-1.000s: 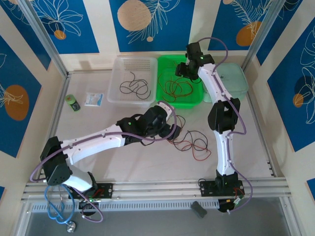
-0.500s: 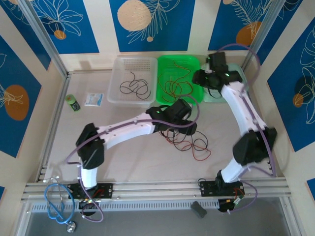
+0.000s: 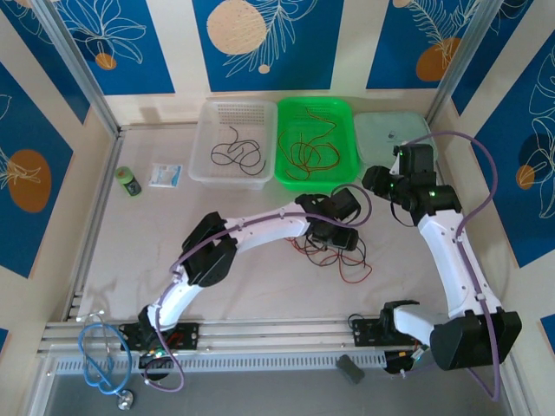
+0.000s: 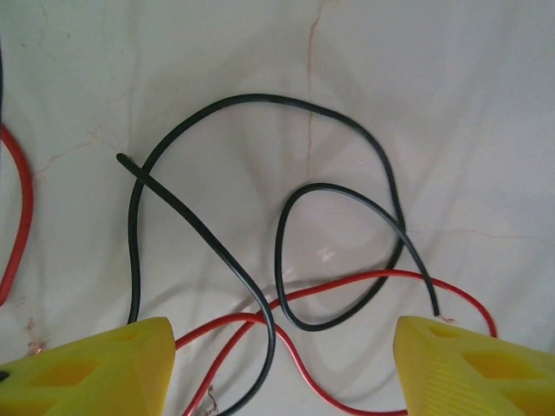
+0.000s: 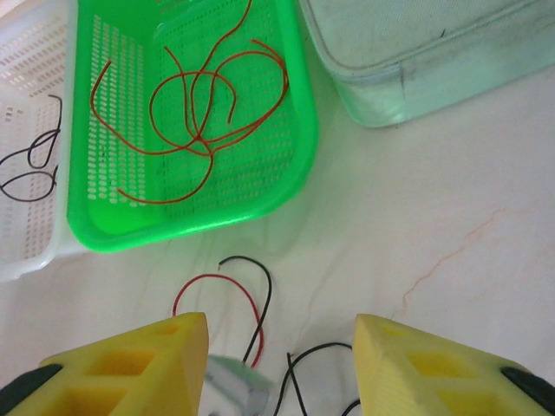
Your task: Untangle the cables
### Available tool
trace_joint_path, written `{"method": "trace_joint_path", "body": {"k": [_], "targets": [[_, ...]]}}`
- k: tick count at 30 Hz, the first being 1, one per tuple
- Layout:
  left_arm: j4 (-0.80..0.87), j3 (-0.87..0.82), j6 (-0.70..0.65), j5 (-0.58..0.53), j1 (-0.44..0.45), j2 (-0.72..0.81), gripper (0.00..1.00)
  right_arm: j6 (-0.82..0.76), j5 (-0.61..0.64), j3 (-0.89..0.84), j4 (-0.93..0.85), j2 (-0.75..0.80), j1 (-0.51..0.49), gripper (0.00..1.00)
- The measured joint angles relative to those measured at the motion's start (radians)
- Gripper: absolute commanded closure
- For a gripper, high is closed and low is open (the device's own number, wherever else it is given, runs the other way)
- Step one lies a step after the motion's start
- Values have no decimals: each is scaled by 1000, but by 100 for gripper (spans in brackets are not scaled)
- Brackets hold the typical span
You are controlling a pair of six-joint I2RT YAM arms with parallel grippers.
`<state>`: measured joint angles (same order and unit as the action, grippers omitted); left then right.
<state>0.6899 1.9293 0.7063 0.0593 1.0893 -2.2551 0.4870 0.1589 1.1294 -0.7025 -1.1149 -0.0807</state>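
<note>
The cables lie as a loose tangle of thin red and black wires on the table's middle. My left gripper hangs right over them. In the left wrist view its yellow fingers stand open on either side of crossing black wire and red wire loops, gripping nothing. My right gripper hovers to the right of the green basket, open and empty. Below it lie a red loop and a black wire end.
A green basket at the back holds red wires. The white basket left of it holds black wires. A pale lidded box sits back right. A small green bottle and a packet lie far left.
My left arm has stretched rightward over the tangle. My right arm has swung away from the green basket, to the front and right.
</note>
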Motion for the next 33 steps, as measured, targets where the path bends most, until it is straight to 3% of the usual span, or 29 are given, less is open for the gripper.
{"method": "trace_joint_path", "body": {"k": [7, 12, 19, 26, 33], "targets": [[0, 30, 5, -8, 0, -87, 40, 3, -44, -50, 5, 45, 0, 57], [6, 55, 19, -35, 0, -117, 51, 3, -68, -63, 7, 48, 0, 60], [-2, 58, 27, -93, 0, -116, 100, 4, -87, -81, 7, 77, 0, 61], [-16, 21, -1, -137, 0, -49, 100, 26, -102, -137, 8, 126, 0, 62], [6, 18, -62, -171, 3, 124, 100, 83, -126, -229, 49, 171, 1, 63]]}}
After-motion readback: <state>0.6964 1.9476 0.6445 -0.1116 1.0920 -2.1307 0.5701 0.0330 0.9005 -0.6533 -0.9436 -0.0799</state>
